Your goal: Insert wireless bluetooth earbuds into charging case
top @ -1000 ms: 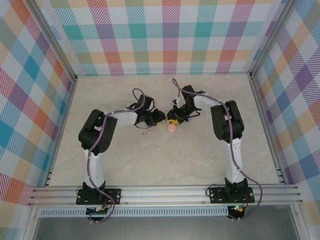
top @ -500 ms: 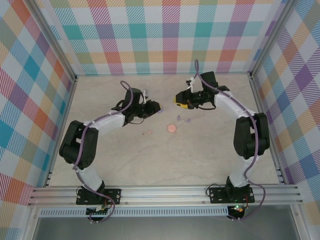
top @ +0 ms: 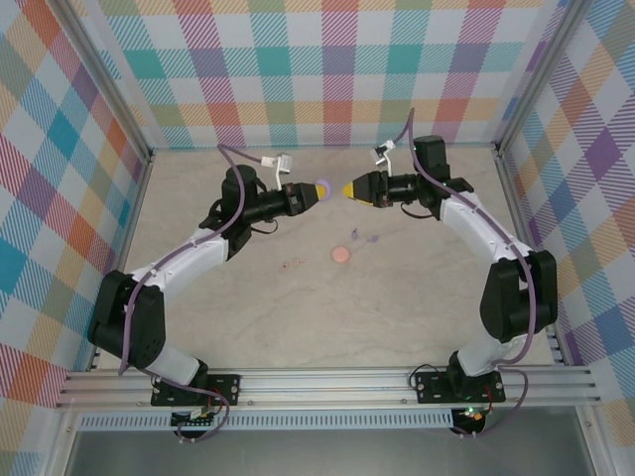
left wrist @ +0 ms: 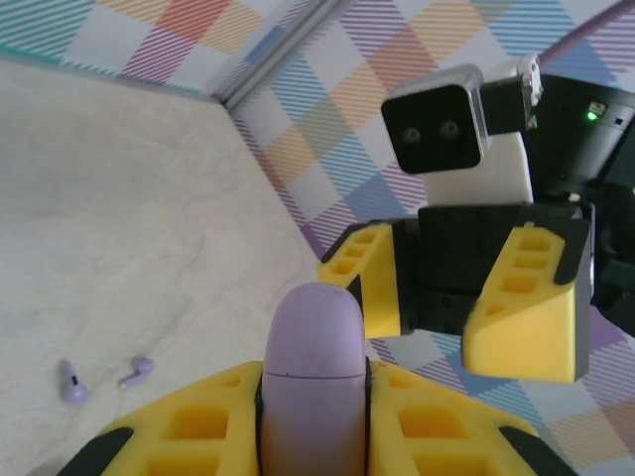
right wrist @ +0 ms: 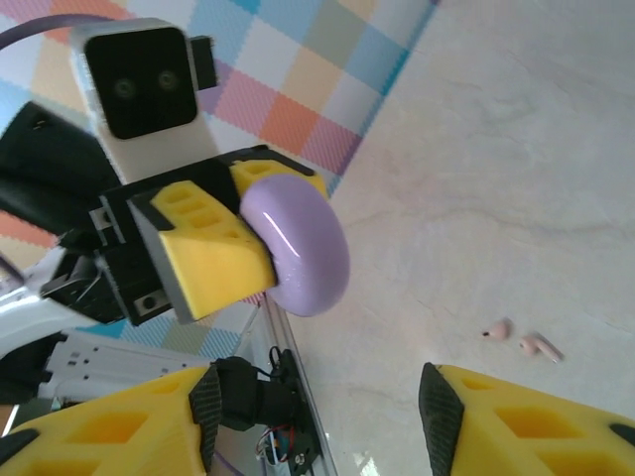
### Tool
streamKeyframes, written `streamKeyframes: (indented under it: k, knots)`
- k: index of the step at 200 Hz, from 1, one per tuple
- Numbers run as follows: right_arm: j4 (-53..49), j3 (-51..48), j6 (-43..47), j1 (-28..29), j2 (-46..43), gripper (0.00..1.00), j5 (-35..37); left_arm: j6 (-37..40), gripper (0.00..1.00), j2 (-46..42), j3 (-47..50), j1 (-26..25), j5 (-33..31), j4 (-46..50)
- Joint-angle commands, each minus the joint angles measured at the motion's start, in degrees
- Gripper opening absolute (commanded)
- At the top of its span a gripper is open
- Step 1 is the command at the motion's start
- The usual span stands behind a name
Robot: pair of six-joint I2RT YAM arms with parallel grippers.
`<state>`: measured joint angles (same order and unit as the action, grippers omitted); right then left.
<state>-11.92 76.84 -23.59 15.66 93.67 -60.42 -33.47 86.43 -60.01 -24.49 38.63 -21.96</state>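
Note:
A closed purple charging case (left wrist: 313,357) stands upright between the yellow fingers of my left gripper (top: 314,191), which is shut on it and holds it in the air near the back of the table. Facing it a short way off is my right gripper (top: 348,189), open and holding nothing. From the right wrist the case (right wrist: 298,248) shows as a glossy purple round. Two purple earbuds (left wrist: 71,382) (left wrist: 137,371) lie side by side on the table (top: 248,307), and two pale pink earbuds (right wrist: 494,329) (right wrist: 539,346) lie apart from them.
A pink round disc (top: 340,255) lies on the marble top mid-table, between the pink earbuds (top: 292,264) and the purple earbuds (top: 365,237). Checked walls and metal rails close in the back and both sides.
Both arms have risen from the middle of the table and swung toward the back, the left carrying the purple case. The right gripper's jaws have spread apart.

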Motion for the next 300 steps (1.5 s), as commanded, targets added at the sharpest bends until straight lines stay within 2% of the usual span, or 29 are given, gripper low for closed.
streamKeyframes:
  k: [1, 31, 80, 130, 179, 256, 300]
  knots:
    - [2.9, 1.3, 0.2, 0.8, -0.9, 0.58, -5.3, 2.0, 0.12, -2.0, -1.2, 0.4, 5.8, -3.1]
    - [0.8, 3.4, 2.2, 2.1, -0.2, 0.58, -6.5, 1.4, 0.12, -2.2, -1.8, 0.0, 8.6, -4.1]
    - [-0.9, 5.2, 3.9, 3.5, 0.5, 0.51, -8.6, 1.4, 0.12, -2.7, -2.2, -0.9, 10.1, -4.1]
    - [-3.7, 5.8, 5.6, 3.9, 1.2, 0.52, -6.9, 1.7, 0.11, -3.8, -2.6, -1.1, 10.2, -3.6]
    - [-3.9, 6.4, 6.0, 4.5, 1.8, 0.5, -8.5, 1.8, 0.11, -4.3, -3.0, -1.6, 10.8, -3.4]
    - [-3.6, 6.7, 6.3, 5.2, 1.2, 0.29, -8.3, 2.6, 0.11, -4.6, -3.1, -1.9, 10.9, -1.7]
    - [-4.9, 6.7, 7.1, 5.1, 0.6, 0.22, -5.0, 4.3, 0.18, -6.0, -3.1, -1.8, 9.9, 1.3]
